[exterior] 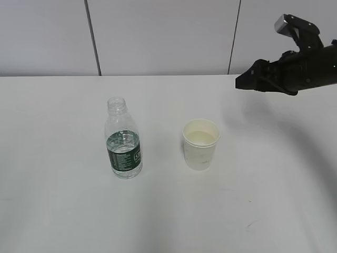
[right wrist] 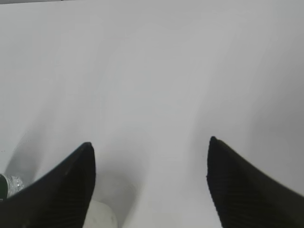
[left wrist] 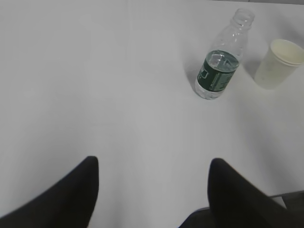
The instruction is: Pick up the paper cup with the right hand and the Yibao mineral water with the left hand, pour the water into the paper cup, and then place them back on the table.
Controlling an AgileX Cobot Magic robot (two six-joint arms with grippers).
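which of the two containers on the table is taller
The water bottle with the green label; its open neck rises well above the rim of the shorter paper cup beside it.

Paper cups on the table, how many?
1. The paper cup stands upright on the table, right of the Yibao mineral water and apart from it. None looks hidden.

Exterior view: the right arm (exterior: 295, 66) is cut off by the right edge and its claw tips are indistinct. Right wrist view: the bottle (right wrist: 8, 185) and cup (right wrist: 102, 216) appear only as slivers at the lower-left edge. Label print illegible.
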